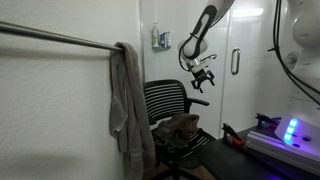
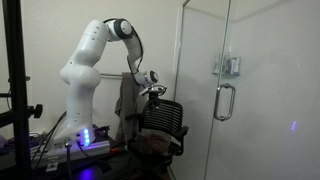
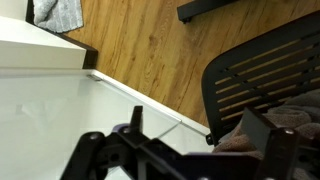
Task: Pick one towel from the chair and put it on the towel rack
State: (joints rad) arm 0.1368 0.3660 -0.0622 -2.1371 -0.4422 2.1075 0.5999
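Observation:
A brown towel (image 1: pixel 178 127) lies crumpled on the seat of a black mesh-back chair (image 1: pixel 172 100). It also shows in an exterior view (image 2: pixel 155 143) and at the right edge of the wrist view (image 3: pixel 292 118). A grey towel (image 1: pixel 128 100) hangs over the metal towel rack bar (image 1: pixel 60 38). My gripper (image 1: pixel 203 76) hovers near the chair's backrest, apart from both towels. In the wrist view its two fingers (image 3: pixel 195 140) stand wide apart with nothing between them, near the chair back (image 3: pixel 265 70).
A glass shower door with a handle (image 2: pixel 224 100) stands beside the chair. The robot base with a blue light (image 2: pixel 85 138) sits on a stand. A wood floor (image 3: pixel 150 45) and a white ledge (image 3: pixel 40 50) lie below. A red-handled tool (image 1: pixel 232 136) lies on the dark surface.

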